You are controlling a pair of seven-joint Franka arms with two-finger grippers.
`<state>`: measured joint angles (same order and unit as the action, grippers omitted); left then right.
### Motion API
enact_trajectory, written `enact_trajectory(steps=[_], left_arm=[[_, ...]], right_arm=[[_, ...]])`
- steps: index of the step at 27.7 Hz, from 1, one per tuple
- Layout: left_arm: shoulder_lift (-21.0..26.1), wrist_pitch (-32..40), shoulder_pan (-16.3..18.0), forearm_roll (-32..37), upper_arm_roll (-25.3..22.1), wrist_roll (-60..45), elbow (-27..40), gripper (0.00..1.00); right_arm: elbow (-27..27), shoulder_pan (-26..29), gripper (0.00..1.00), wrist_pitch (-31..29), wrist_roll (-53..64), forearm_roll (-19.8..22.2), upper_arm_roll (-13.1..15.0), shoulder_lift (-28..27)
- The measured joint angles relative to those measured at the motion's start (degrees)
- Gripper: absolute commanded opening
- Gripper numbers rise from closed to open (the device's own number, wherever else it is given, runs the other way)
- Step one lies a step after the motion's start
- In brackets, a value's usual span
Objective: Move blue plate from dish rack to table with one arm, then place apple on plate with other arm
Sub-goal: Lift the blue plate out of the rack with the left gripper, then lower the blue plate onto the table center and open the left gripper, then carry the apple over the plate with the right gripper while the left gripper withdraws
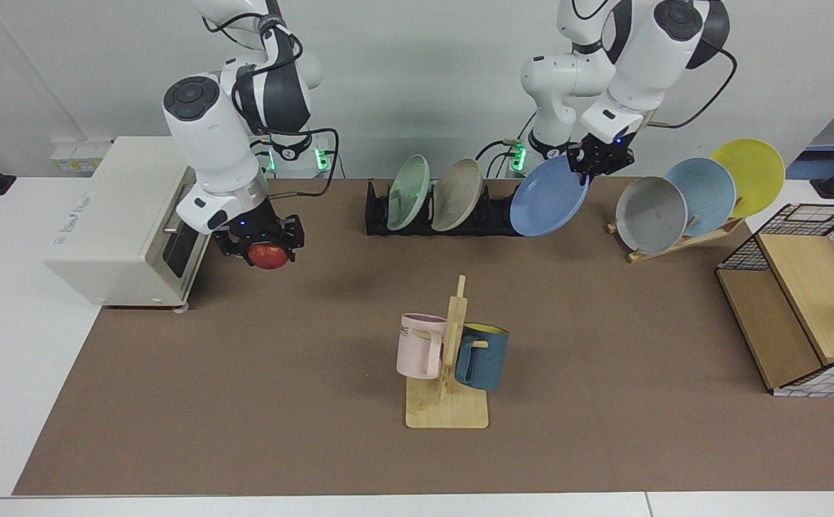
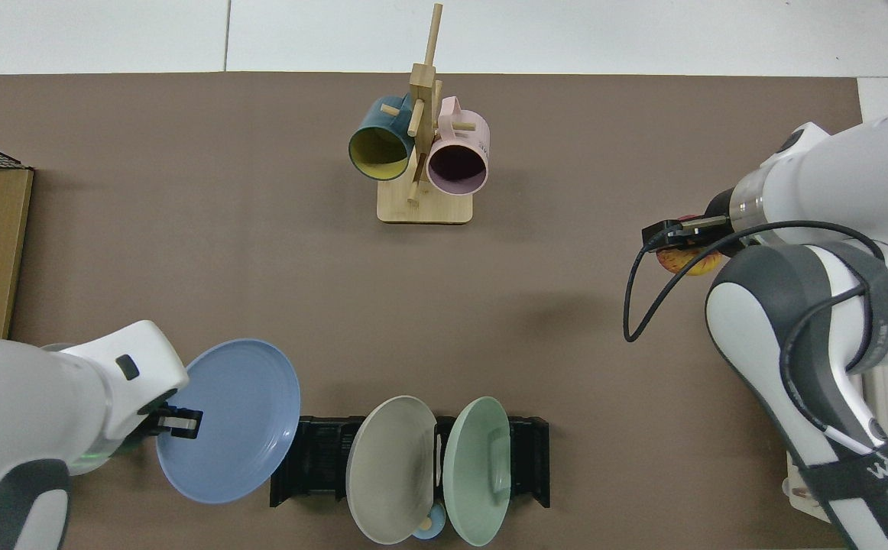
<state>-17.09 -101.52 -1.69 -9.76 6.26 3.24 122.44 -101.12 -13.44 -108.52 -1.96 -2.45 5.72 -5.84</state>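
My left gripper [image 1: 598,159] [image 2: 176,422] is shut on the upper rim of the blue plate [image 1: 549,198] [image 2: 231,418]. The plate hangs tilted in the air, clear of the black dish rack [image 1: 381,215] [image 2: 322,462] and just beside its end. A green plate and a beige plate still stand in the rack. My right gripper [image 1: 266,248] [image 2: 681,243] is shut on the red apple [image 1: 269,256] [image 2: 682,261], held above the brown mat of the table [image 1: 245,373] in front of the toaster oven.
A white toaster oven [image 1: 119,222] sits beside the right gripper. A wooden mug tree [image 1: 449,359] with a pink and a teal mug stands mid-table. A slanted wood stand [image 1: 675,240] holds grey, pale blue and yellow plates. A wire-and-wood shelf [image 1: 804,301] stands at the mat's end.
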Motion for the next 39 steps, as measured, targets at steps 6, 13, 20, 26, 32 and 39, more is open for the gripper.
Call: enact_trajectory(steps=[6, 13, 20, 26, 32, 39], left_arm=[[7.15, -4.49, 0.03, -13.05, -1.67, 2.34, -1.64, 0.0], [13.48, -9.61, -0.09, -23.27, -0.73, 4.76, -2.19, 0.0], [21.01, -18.34, -0.12, -29.65, 3.25, 11.51, -2.11, 0.0], [25.24, -23.65, -0.2, -32.24, 6.49, 12.32, -2.13, 0.0], [27.25, -27.28, -0.7, -32.47, 9.85, 12.37, -1.37, 0.0], [29.26, -36.59, -2.74, -33.23, 13.01, 12.35, 1.93, 0.0]], right_arm=[[1.26, 0.0, 0.0, 0.99, 0.0, 1.58, 0.01, -0.3], [1.46, 0.01, 0.0, 0.99, 0.02, 1.69, 0.0, -0.79], [1.6, 0.01, 0.0, 0.99, 0.06, 1.7, 0.0, -0.92], [1.78, 0.0, 0.0, 0.43, 0.06, 1.75, 0.0, -0.93], [1.77, 0.0, 0.0, 0.43, 0.06, 1.76, 0.0, -1.01], [1.77, -0.58, 0.0, 0.46, -0.11, 1.74, -0.03, -1.08]])
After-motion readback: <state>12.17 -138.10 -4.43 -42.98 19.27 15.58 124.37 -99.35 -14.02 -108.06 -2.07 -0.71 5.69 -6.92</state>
